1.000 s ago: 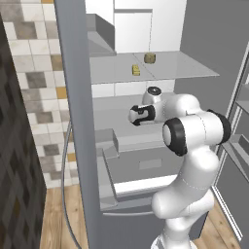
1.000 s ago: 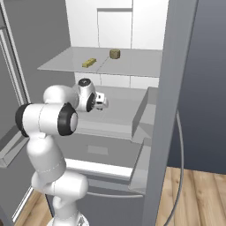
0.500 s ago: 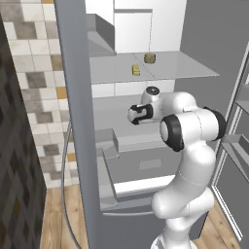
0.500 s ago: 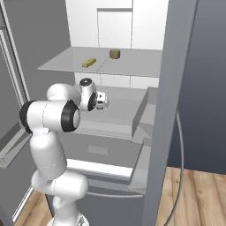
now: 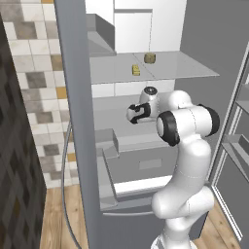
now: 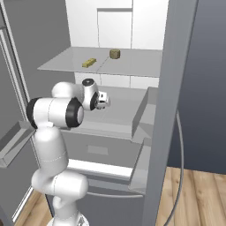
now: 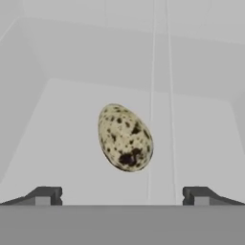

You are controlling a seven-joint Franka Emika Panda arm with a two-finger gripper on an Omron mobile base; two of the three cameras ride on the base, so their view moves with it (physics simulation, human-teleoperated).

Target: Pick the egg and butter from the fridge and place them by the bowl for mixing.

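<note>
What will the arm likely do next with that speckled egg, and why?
Probably ease forward until the egg sits between the fingers, then close. The egg lies ahead on the fridge shelf, centred between the wide-open fingers but not yet between them.

Even, diffuse rendered light fills all three views, bright on the pale interior of the fridge (image 5: pixel 146 73) with no glare and no hard-edged shadows; the shelves only darken softly underneath. In the left base view the dark panel at the left edge stays dim against the lit tile wall (image 5: pixel 34 73). The hand view is soft and slightly blurred, the speckled egg (image 7: pixel 125 138) casting no clear shadow.
</note>
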